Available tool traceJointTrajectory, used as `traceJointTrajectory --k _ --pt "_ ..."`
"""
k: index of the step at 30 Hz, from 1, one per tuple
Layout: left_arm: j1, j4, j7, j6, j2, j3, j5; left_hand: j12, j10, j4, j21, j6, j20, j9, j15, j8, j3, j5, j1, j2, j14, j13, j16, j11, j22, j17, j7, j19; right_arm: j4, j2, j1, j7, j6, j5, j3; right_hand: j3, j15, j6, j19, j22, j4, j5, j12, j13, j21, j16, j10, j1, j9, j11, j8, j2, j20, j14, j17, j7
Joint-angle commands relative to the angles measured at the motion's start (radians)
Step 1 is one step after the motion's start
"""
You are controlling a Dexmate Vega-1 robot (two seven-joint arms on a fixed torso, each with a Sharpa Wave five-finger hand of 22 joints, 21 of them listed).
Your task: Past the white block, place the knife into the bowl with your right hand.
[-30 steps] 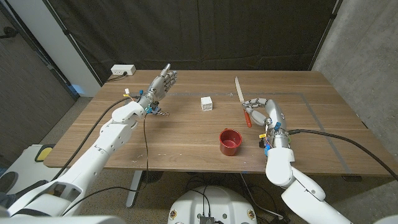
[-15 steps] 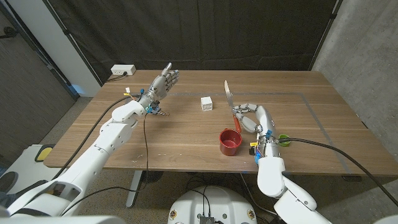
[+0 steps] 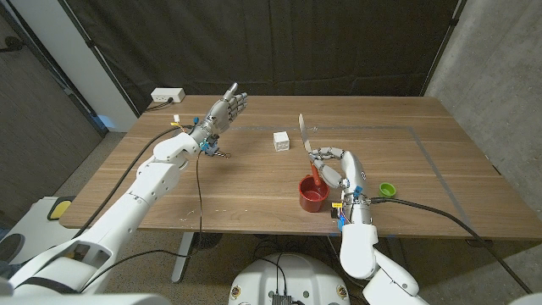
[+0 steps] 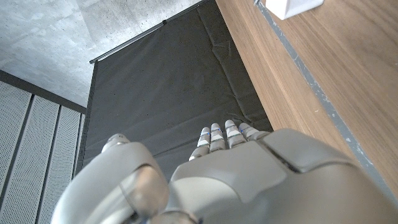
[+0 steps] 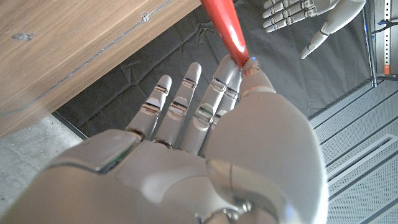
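Observation:
My right hand (image 3: 335, 168) pinches the knife by its red handle (image 3: 316, 173), and the handle's end hangs just over the red bowl (image 3: 312, 196). The silver blade (image 3: 302, 131) slants up and away toward the far side. In the right wrist view the red handle (image 5: 226, 26) runs past the fingertips of that hand (image 5: 205, 130). The white block (image 3: 281, 140) stands on the table beyond the bowl, a little to its left. My left hand (image 3: 223, 111) is raised over the table's far left, fingers spread and holding nothing; its palm (image 4: 217, 177) shows in the left wrist view.
A small green cap (image 3: 387, 189) lies on the table right of my right hand. A white power strip (image 3: 167, 96) sits at the far left corner. Cables trail from the left wrist. A dark curtain hangs behind the wooden table (image 3: 237, 186).
My right hand has carried the knife leftward from the right part of the table to just over the bowl, uncovering the green cap. The left hand has barely moved.

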Motion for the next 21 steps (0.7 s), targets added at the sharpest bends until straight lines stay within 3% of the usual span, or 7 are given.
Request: traceJointTrajectory --k 1,14,21 --pt "-0.022 0.018 -0.014 0.005 -0.006 0.012 0.006 0.001 0.006 0.005 0.004 0.009 0.001 0.006 -0.006 0.001 -0.005 -0.002 -0.004 0.003 0.0 0.004 0.001 -0.001 0.005 0.002 0.0 -0.008 0.053 0.038 -0.005 -0.069 0.04 -0.029 -0.025 -0.004 -0.111 0.082 0.003 0.002 0.0 0.007 -0.003 0.003 0.005 -0.003 0.0 0.002 0.002 -0.005 0.007 0.012 0.006 0.002 0.002 -0.073" --pt "-0.018 0.01 -0.007 0.013 -0.001 0.012 0.011 0.0 0.005 0.005 0.006 0.008 0.006 0.006 -0.006 0.0 -0.008 -0.002 -0.004 0.005 0.0 0.004 0.0 -0.002 0.005 0.002 0.001 -0.005 0.109 0.058 -0.014 -0.087 0.062 0.007 -0.026 -0.009 -0.109 0.082 0.012 0.003 0.004 0.005 -0.01 0.001 0.009 -0.01 -0.011 -0.004 0.002 -0.004 0.009 0.009 0.006 -0.002 -0.001 -0.074" --pt "-0.023 0.01 -0.01 0.019 0.001 0.016 0.013 0.0 0.004 0.005 0.007 0.008 0.008 0.006 -0.007 0.0 -0.01 -0.003 -0.005 0.006 -0.001 0.004 0.0 -0.002 0.005 0.002 0.001 -0.003 0.125 0.068 -0.026 -0.107 0.071 0.015 -0.026 -0.014 -0.107 0.078 0.015 0.005 0.008 0.004 -0.034 -0.01 0.011 -0.022 -0.051 -0.011 0.006 -0.005 0.011 0.008 0.007 -0.025 -0.006 -0.076"
